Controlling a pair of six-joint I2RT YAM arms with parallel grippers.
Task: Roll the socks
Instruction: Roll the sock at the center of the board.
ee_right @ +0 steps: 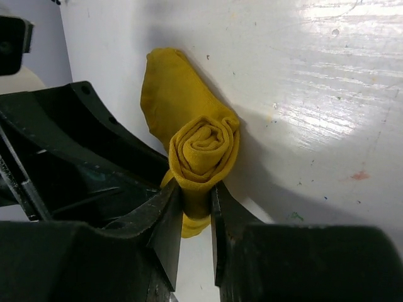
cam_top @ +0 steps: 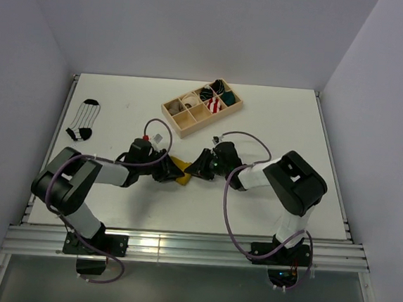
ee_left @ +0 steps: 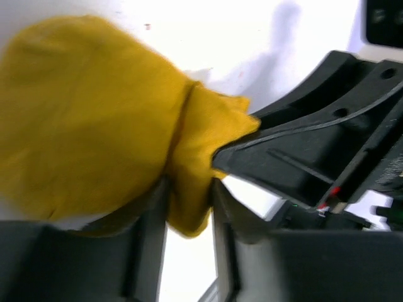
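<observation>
Table point(cam_top: 268, 192), tray point(cam_top: 212, 121) w/ rolls point(cam_top: 214, 105), yellow sock point(ee_right: 198, 145) gripped

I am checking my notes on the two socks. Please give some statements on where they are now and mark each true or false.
1. The mustard-yellow fabric sock is pinched by both the left hand and the right hand. True.
2. This sock lies flat and unrolled. False: one end is rolled into a spiral.
3. The white sock with thin black stripes lies in the wooden compartment tray. False: it lies on the white table, left of the tray and apart from it.
4. No hand touches the striped sock. True.
</observation>
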